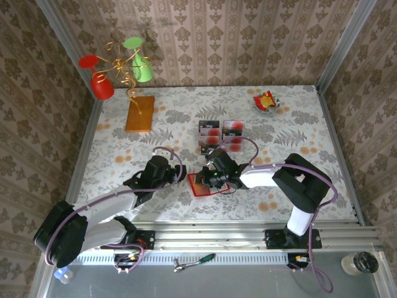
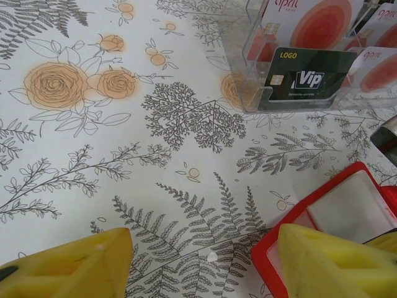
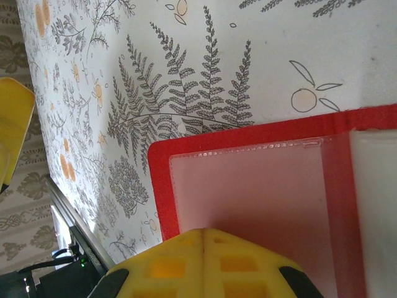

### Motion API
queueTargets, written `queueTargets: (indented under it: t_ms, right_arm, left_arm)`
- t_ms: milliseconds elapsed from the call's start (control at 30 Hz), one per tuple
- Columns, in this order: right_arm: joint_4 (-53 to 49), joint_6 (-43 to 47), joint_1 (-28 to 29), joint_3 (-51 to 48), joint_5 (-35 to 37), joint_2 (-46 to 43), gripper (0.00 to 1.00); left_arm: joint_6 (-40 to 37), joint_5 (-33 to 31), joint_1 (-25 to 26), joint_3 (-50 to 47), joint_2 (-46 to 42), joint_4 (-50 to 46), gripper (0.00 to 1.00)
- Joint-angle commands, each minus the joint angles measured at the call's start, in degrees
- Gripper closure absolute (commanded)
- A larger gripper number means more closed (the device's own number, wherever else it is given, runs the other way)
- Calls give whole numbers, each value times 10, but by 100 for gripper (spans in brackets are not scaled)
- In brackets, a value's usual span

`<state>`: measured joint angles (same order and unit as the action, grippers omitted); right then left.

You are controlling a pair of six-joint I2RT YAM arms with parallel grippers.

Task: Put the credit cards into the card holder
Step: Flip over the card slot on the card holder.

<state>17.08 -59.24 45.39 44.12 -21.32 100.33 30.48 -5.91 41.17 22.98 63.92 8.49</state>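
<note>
The red card holder lies open on the flowered cloth near the front, its pale clear pockets facing up. My right gripper is shut, its yellow tips pressed together on top of the left pocket; nothing shows between them. My left gripper is open just left of the holder, with its right finger over the red edge and bare cloth between the fingers. The credit cards stand in clear racks behind the holder. One dark card faces me, with red-blotched ones behind it.
An orange-brown block lies at the back left under a wire stand with red and green cups. A snack wrapper sits at the back right. Walls close in the table on three sides. A wrench rests on the front rail.
</note>
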Motion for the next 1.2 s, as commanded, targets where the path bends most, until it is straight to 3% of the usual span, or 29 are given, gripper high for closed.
queueTargets:
  t_ms: [0, 433, 833, 1167]
  right_arm:
    - [-4, -3, 2, -6, 17, 7, 100]
    - [-24, 2, 2, 11, 14, 40, 100]
    - [-25, 2, 2, 7, 17, 20, 100]
    - [-48, 13, 0, 3, 27, -25, 100]
  left_arm:
    - [11, 10, 3, -5, 9, -11, 35]
    - [4, -6, 29, 30, 71, -54, 35]
    - [6, -17, 57, 54, 128, -43, 35]
    - [12, -34, 63, 98, 184, -93, 37]
